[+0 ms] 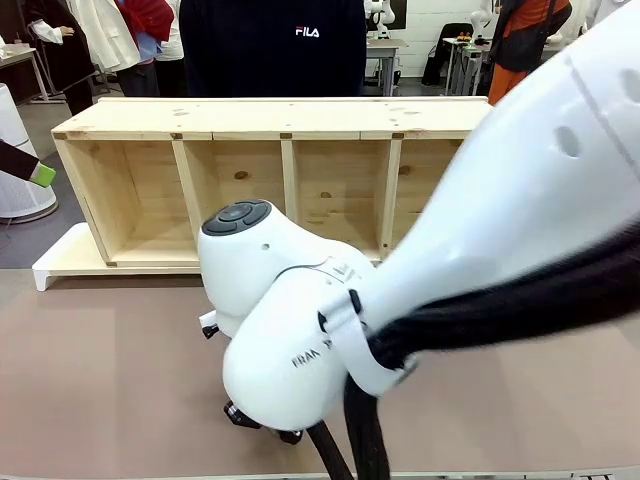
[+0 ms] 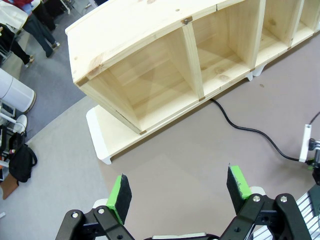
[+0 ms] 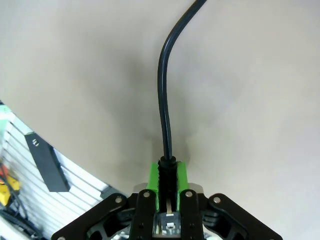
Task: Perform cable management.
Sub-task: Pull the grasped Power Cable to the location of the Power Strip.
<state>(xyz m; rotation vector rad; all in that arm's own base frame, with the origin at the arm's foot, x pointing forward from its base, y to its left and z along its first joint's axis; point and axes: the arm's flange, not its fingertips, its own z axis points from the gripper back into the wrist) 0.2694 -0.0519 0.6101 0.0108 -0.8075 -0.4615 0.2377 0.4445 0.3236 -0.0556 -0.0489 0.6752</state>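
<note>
right wrist view: right claw (image 3: 167,172) clamped tight on the cable (image 3: 164,100) at its plug end. what's the risk?
– a hard tug; the plug could slip free, or the cord catch where it meets the shelf (image 2: 150,45).
– anything else about?
– left claw (image 2: 179,187) wide open, empty, above the worktop (image 2: 175,150).
</note>
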